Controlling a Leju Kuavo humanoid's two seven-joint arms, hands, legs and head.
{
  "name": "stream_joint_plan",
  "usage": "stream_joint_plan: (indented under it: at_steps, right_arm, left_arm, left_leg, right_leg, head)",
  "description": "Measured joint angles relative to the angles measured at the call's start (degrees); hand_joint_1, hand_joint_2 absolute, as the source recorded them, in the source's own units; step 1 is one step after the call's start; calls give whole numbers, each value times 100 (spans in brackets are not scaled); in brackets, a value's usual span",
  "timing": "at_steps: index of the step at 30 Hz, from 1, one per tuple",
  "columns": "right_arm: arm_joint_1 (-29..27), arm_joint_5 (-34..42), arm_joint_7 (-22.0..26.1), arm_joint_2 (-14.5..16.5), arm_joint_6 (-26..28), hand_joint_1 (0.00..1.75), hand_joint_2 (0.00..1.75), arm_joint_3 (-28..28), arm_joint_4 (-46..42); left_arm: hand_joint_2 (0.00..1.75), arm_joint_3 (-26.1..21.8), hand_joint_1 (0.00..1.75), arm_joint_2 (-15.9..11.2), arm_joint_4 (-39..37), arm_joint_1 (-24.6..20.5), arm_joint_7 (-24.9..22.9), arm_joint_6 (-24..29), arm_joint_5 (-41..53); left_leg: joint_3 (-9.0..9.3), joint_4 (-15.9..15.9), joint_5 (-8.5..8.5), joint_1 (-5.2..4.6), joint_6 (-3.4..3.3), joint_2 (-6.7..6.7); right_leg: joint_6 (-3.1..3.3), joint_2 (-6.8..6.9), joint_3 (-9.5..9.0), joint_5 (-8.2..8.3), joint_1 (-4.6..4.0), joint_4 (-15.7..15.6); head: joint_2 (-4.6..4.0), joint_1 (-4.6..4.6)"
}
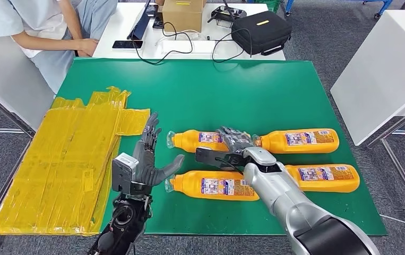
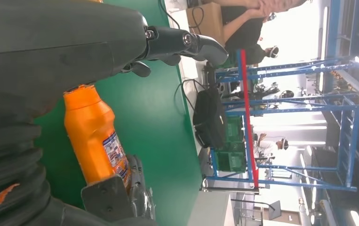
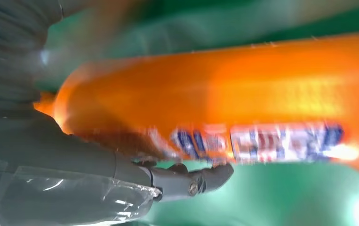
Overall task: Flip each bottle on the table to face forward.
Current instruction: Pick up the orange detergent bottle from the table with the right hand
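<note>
The right hand point(image 1: 234, 140) is open over the far-left bottle point(image 1: 197, 141), which lies flat on the green table point(image 1: 242, 90). The left hand point(image 1: 149, 159) hovers open beside the near-left bottle point(image 1: 213, 185). Two more bottles point(image 1: 301, 141) point(image 1: 325, 177) lie to the right. Yellow sheets point(image 1: 67, 159) cover the table's left edge. Label print is unreadable.

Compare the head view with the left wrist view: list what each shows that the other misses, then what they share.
Head view alone: four orange bottles lying on the green table, the yellow sheets, the right hand over the upper-left bottle.
Left wrist view alone: blue metal racks far behind the table.
Both: the left hand, open beside the bottles, the black bag and the cardboard box.
</note>
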State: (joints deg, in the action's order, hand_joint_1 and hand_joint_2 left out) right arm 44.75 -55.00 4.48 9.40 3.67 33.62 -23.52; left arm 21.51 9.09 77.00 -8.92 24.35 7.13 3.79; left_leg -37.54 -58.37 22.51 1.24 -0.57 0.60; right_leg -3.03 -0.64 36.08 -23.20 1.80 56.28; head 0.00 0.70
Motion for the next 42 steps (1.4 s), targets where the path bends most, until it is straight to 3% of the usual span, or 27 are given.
stream_joint_plan:
  at_steps: [14,18,23,38,42]
  right_arm:
    - [58,117,-252,20,-277,0,175,-4,157]
    - [59,111,-274,20,-283,171,175,-4,169]
    - [54,-24,-568,5,-103,175,175,-4,194]
    - [-128,-36,-595,-110,922,175,175,-217,228]
    - [-293,132,-335,-117,1841,175,175,-382,116]
  left_arm:
    - [175,22,0,-2,-99,-22,-2,-40,32]
    - [175,22,0,-2,-101,-22,-4,-40,32]
    - [175,48,0,-1,-169,-38,-23,-3,49]
    - [175,123,0,-2,-286,-57,0,48,50]
    - [175,123,0,-4,-249,-63,-27,122,153]
  left_leg:
    - [4,0,0,0,0,0]
    - [6,0,0,0,0,0]
    - [8,0,0,0,0,1]
    - [7,0,0,-1,0,-1]
    - [3,0,0,0,0,1]
  right_leg:
    - [0,0,-4,0,0,0]
    - [0,0,-4,0,0,0]
    - [0,0,-5,0,1,-1]
    - [0,-1,-5,0,1,-1]
    - [0,0,-4,0,1,0]
  head:
    - [0,-1]
    - [0,-1]
    - [0,0]
    - [0,0]
    - [0,-1]
